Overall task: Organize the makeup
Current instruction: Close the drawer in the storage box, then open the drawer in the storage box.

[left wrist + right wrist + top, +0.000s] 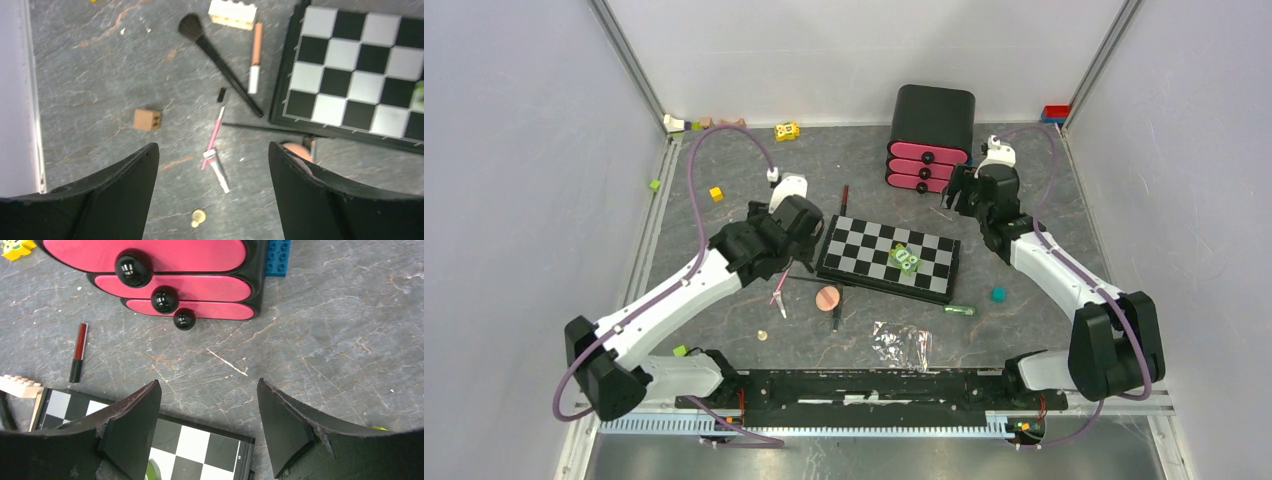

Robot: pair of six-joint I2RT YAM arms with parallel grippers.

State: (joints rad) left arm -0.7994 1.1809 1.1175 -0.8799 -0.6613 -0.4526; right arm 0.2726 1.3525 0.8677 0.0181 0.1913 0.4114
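The makeup lies left of and in front of the chequered board [889, 258]. In the left wrist view I see a black long-handled brush [220, 60], a peach and white pencil [256, 55], a pink pencil [214, 137], a thin dark pencil [265, 129] and a round peach puff [299, 149]. My left gripper [214, 160] hangs open above the pink pencil, holding nothing. A small green tube [959, 310] lies by the board's front right corner. A dark red lip pencil [78, 352] lies behind the board. My right gripper [209, 405] is open and empty near the drawers.
A black unit with three pink drawers [932, 140], all shut, stands at the back. Green blocks [905, 258] sit on the board. A brown cube [147, 120], a cream brick [232, 12], a clear wrapper [902, 343] and a teal piece [998, 294] lie around.
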